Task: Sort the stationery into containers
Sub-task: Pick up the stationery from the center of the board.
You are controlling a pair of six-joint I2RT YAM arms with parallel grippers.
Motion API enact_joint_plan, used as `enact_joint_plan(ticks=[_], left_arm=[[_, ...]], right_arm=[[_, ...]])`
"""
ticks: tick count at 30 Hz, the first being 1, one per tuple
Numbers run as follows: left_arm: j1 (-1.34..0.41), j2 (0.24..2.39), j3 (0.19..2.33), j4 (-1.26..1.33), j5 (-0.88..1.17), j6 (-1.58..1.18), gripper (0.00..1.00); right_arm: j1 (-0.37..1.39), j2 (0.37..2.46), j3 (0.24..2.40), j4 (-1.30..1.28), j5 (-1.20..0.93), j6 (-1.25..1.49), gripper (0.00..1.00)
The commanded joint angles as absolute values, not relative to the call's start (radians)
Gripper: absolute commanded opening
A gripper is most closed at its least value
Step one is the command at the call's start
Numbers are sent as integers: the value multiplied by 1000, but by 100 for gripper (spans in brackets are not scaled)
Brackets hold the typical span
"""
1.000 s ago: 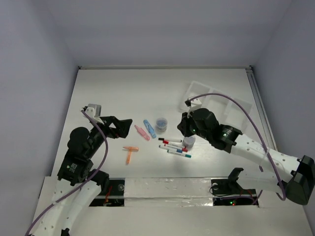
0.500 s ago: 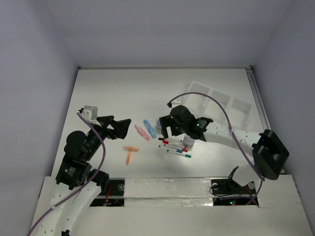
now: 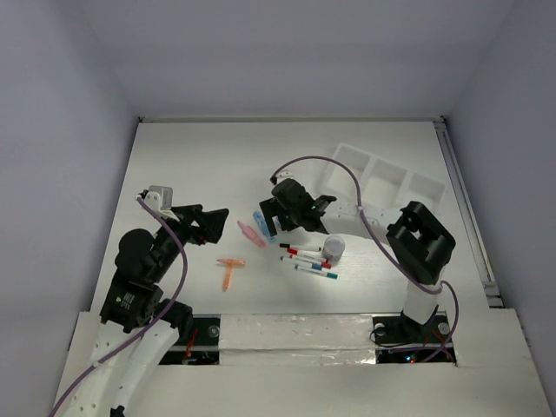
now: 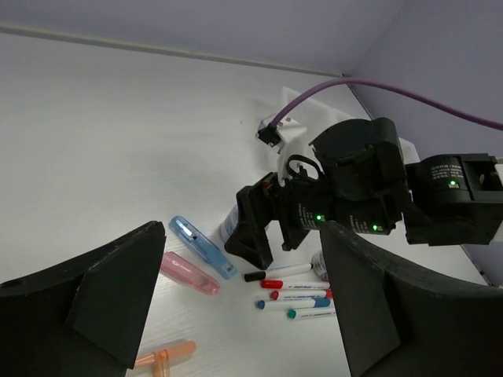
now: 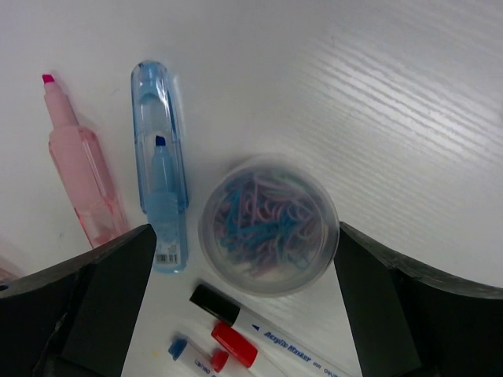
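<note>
Top view, nearest first: the left gripper (image 3: 221, 228) hangs wide open at left centre, with orange pieces (image 3: 229, 271) lower right of it. At mid-frame, pens (image 3: 309, 259) lie beside a round grey tub (image 3: 333, 250). Beyond them the right gripper (image 3: 271, 221) is spread wide either side of a tub of paper clips (image 5: 269, 225), not touching it. A blue highlighter (image 5: 161, 184) and a pink highlighter (image 5: 78, 169) lie just left. The three-compartment tray (image 3: 391, 162) sits upper right.

Right pincer (image 3: 276, 217) spread wide, pointing down, reaching leftward; left pincer (image 3: 211, 223) spread, raised, facing right.
</note>
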State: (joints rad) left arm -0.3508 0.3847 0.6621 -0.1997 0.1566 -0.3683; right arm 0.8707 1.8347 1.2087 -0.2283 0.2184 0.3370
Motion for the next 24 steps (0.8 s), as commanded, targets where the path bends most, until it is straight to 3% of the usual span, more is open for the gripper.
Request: enact_joint_plan(ticks=[1, 12, 18, 21, 24], left_arm=[[-344, 391, 655, -163, 158, -373, 77], [-334, 403, 653, -156, 172, -371, 77], [-314, 410, 652, -149, 196, -367, 76], [-304, 405, 652, -146, 206, -367, 76], [-295, 405, 650, -144, 207, -367, 76]], right_arm=[[871, 1856, 1293, -196, 279, 316, 98], [862, 1861, 1299, -221, 339, 333, 78], [862, 1855, 1309, -279, 354, 330, 82], [862, 1850, 1295, -273, 345, 330, 78], [862, 1841, 1293, -272, 362, 344, 52]])
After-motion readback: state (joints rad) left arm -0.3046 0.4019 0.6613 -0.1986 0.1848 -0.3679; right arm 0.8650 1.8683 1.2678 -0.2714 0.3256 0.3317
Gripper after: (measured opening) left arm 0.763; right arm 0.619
